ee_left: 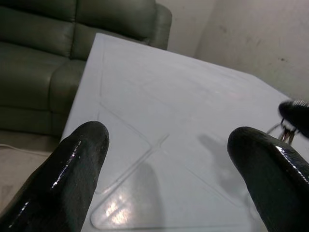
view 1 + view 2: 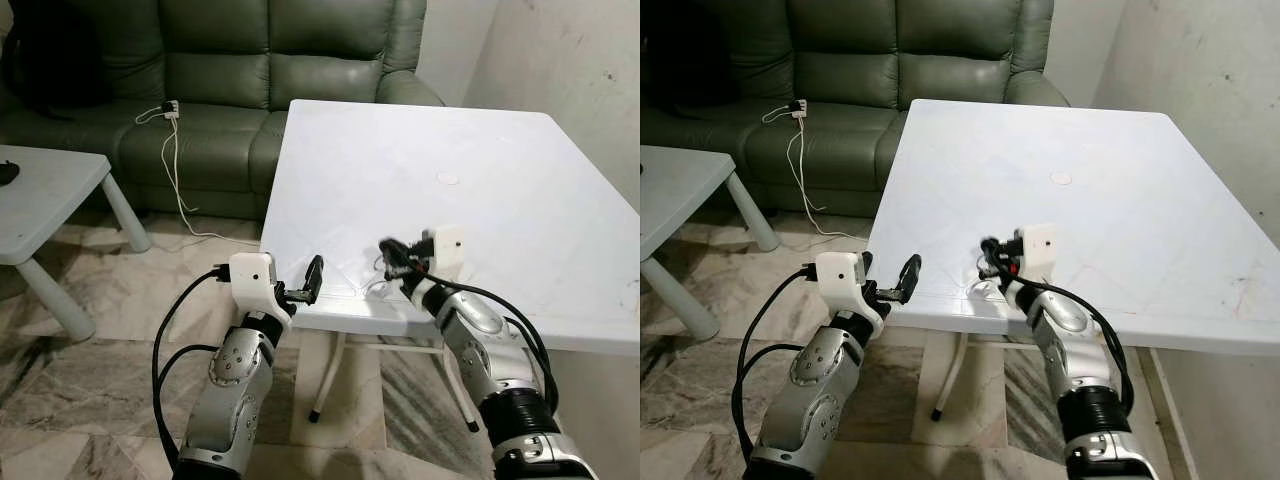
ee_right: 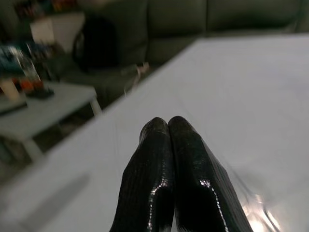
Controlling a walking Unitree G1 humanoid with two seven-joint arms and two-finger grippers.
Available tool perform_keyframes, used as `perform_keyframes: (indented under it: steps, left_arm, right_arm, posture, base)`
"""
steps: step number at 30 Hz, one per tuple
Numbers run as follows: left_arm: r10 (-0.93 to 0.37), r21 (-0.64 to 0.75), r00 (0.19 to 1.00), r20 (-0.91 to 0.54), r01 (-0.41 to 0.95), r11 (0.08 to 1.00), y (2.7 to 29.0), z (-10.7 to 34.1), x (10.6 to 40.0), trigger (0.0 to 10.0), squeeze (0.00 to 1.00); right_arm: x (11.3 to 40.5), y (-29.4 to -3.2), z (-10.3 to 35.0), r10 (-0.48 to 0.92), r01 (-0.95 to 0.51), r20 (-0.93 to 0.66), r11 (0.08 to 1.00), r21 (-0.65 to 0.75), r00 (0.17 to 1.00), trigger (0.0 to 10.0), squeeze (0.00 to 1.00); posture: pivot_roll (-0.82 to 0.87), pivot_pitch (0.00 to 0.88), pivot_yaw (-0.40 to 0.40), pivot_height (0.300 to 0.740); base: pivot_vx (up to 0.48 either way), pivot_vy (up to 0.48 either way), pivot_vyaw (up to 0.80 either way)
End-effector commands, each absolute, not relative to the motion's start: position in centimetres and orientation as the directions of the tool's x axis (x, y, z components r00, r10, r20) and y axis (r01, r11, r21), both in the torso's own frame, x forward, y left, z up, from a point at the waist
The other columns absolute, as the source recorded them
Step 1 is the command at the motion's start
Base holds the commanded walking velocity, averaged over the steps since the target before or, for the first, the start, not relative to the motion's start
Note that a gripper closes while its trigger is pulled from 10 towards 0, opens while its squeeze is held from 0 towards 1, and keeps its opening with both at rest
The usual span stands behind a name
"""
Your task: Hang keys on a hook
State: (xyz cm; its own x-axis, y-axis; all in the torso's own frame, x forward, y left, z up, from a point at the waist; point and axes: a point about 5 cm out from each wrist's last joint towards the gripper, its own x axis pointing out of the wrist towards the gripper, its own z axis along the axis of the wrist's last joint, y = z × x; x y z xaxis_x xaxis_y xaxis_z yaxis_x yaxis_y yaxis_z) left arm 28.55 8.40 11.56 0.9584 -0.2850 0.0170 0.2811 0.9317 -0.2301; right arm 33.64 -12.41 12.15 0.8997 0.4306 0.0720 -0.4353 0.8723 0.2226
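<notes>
My right gripper (image 2: pixel 392 252) hovers just above the white table (image 2: pixel 480 170) near its front edge, blurred by motion. In the right wrist view its two fingers (image 3: pixel 166 159) are pressed shut. A thin metal key ring (image 2: pixel 379 289) hangs under the fingertips, clear of the tabletop. The same ring (image 1: pixel 286 134) dangles beneath the right fingertip in the left wrist view. My left gripper (image 2: pixel 313 280) is held at the table's front left corner, open and empty, pointing across the tabletop.
A dark green sofa (image 2: pixel 250 60) stands behind the table, with a white charger and cable (image 2: pixel 172 130) trailing to the floor. A low white side table (image 2: pixel 50 195) is at the left. A wall (image 2: pixel 580 60) runs along the right.
</notes>
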Motion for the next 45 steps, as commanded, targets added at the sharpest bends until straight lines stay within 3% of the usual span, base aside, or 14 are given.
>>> perform_keyframes:
  steps: [1, 6, 16, 17, 24, 32, 45]
  left_arm:
    - [-0.293, -0.279, 0.956, 0.031, 0.29, 0.915, 7.0, 12.0, 28.6, 10.0, 0.0]
    - [-0.272, -0.266, 0.961, 0.047, 0.275, 0.924, 7.8, 12.4, 29.5, 10.0, 0.0]
    - [-0.197, -0.214, 0.976, 0.09, 0.212, 0.953, 10.5, 14.0, 32.0, 10.0, 0.0]
    - [-0.174, -0.189, 0.979, 0.111, 0.193, 0.963, 11.4, 14.8, 32.8, 10.0, 0.0]
    - [-0.113, -0.201, 0.978, 0.173, 0.147, 0.968, 13.5, 16.3, 33.1, 10.0, 0.0]
    - [-0.1, -0.203, 0.981, 0.165, 0.133, 0.97, 13.4, 15.3, 32.0, 10.0, 0.0]
    - [-0.091, -0.227, 0.976, 0.197, 0.136, 0.964, 13.7, 16.1, 32.5, 10.0, 0.0]
  right_arm:
    - [33.8, -13.1, 13.0, 0.399, -0.418, 0.126, 0.879, 0.232, 0.908, 0.0, 0.0]
    - [34.0, -13.5, 14.8, 0.323, -0.378, 0.23, 0.887, 0.266, 0.918, 0.0, 0.0]
    - [34.1, -14.3, 16.0, 0.257, -0.321, 0.268, 0.918, 0.232, 0.928, 0.0, 0.0]
    - [34.3, -14.6, 16.5, 0.233, -0.293, 0.271, 0.934, 0.206, 0.934, 10.0, 0.0]
    - [33.0, -14.7, 17.5, 0.201, -0.229, 0.298, 0.971, 0.062, 0.933, 10.0, 0.0]
    - [31.6, -14.3, 15.2, 0.181, -0.198, 0.189, 0.977, 0.073, 0.965, 10.0, 0.0]
    - [31.8, -14.0, 15.6, 0.158, -0.169, 0.178, 0.984, 0.049, 0.971, 10.0, 0.0]
  posture:
    - [0.01, 0.0, -0.07, 0.74]
    - [0.01, 0.0, -0.065, 0.74]
    - [0.0, 0.0, -0.062, 0.74]
    - [0.0, 0.0, -0.062, 0.74]
    - [-0.01, 0.0, -0.051, 0.74]
    - [-0.01, 0.0, -0.053, 0.74]
    - [0.0, 0.0, -0.05, 0.74]
  base:
    - [0.0, 0.0, 0.0]
    - [0.0, 0.0, 0.0]
    - [0.0, 0.0, 0.0]
    - [0.0, 0.0, 0.0]
    - [0.0, 0.0, 0.0]
    - [0.0, 0.0, -0.32]
    - [0.0, 0.0, -0.69]
